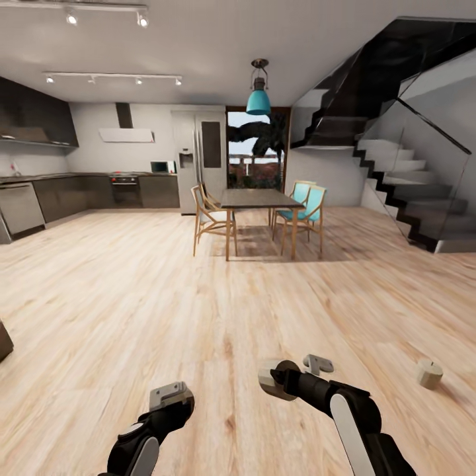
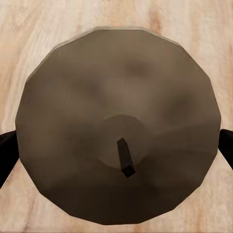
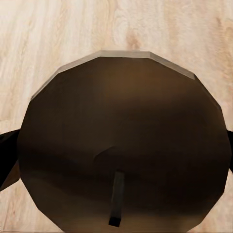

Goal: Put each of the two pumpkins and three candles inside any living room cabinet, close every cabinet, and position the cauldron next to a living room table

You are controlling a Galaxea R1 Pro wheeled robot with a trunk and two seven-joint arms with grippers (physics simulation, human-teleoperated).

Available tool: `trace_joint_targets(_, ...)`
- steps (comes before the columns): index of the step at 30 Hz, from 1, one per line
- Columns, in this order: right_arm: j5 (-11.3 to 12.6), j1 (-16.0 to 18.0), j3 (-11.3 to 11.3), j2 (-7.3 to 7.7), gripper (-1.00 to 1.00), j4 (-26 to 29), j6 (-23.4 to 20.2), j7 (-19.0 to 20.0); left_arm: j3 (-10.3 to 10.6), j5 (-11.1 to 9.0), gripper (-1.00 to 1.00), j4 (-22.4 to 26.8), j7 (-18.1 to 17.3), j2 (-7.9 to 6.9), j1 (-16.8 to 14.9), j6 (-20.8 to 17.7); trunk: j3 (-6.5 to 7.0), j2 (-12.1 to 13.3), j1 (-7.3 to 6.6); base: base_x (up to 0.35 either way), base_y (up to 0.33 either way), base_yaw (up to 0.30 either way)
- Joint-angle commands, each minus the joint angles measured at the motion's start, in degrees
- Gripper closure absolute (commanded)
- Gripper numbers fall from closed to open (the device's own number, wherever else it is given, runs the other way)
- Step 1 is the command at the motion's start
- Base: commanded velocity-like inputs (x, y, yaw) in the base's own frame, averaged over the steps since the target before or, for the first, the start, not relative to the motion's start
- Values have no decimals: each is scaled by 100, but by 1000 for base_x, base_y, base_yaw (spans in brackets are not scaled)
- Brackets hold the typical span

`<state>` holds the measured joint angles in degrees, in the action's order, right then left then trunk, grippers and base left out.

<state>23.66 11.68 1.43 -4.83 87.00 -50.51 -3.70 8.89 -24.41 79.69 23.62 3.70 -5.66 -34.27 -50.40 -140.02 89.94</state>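
You carry a stubby tan wax candle clamped in your left gripper, and a second dark tan candle clamped in your right gripper. A jolt or fast turn could slip either one; that is my worry. The third beige candle stands on the light plank floor, just right of your right gripper: don't roll over it. Beyond, bare floor runs to the dark-topped dining table.
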Motion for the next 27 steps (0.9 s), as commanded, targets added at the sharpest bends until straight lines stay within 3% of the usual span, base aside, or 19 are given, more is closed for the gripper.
trace_joint_targets(1, 63, 2, -1, -1, 100, 8, -20, -35, 8, -56, 100, 5, 55, -1, -5, -11, 12, 39, -24, 0, 0, 286)
trace_joint_targets(27, 63, 2, 22, -4, 100, 2, -20, -30, 25, -38, 100, -24, 76, -1, 10, 0, 479, 1081, -595, 0, 0, 286)
